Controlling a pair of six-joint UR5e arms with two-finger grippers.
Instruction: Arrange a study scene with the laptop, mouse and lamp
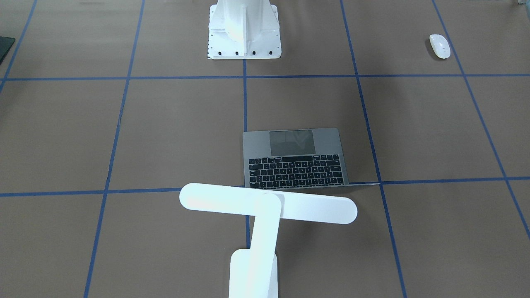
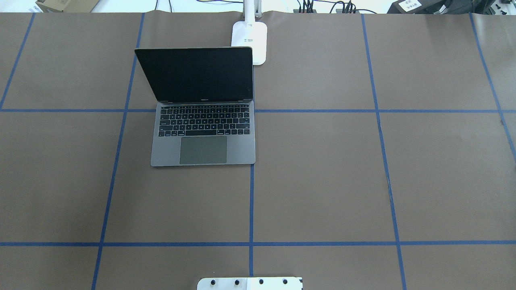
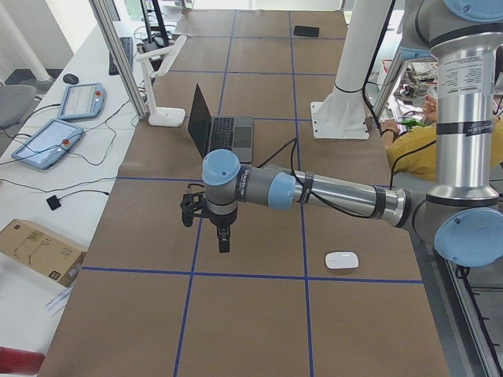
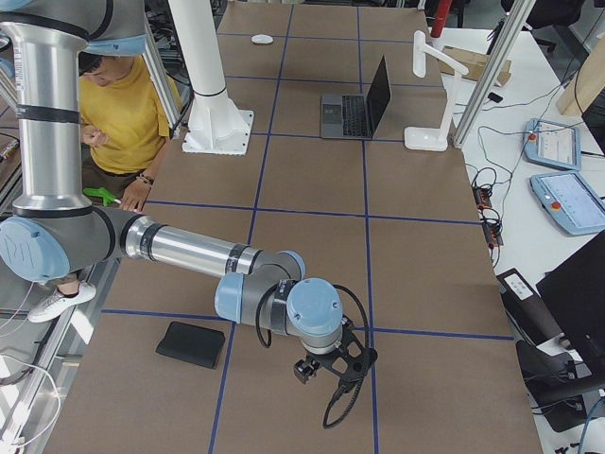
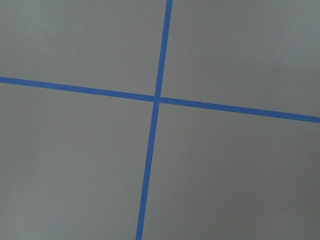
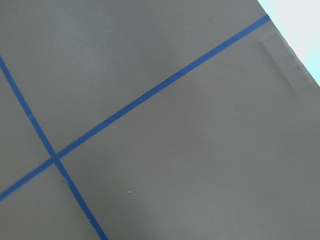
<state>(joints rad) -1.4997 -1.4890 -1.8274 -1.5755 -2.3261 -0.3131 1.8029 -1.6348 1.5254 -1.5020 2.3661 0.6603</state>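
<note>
1. One laptop [image 2: 203, 121], one mouse [image 1: 439, 46], one lamp [image 1: 268, 203] and one black pad [image 4: 190, 344] are on the table [image 2: 322, 181].
2. The overhead view shows the laptop's dark screen and only the lamp's base. The front-facing view shows the lamp's T-shaped head and the mouse.
3. The grey laptop stands open in the robot's left half, just beside the centre tape line. The white lamp stands just behind its screen.
4. The glossy white mouse lies well apart from the laptop, towards the robot's left end.
5. The left gripper [image 3: 224, 245] and the right gripper [image 4: 304, 369] show only in the side views, above bare table. I cannot tell whether either claw is spread or pressed together.
</note>
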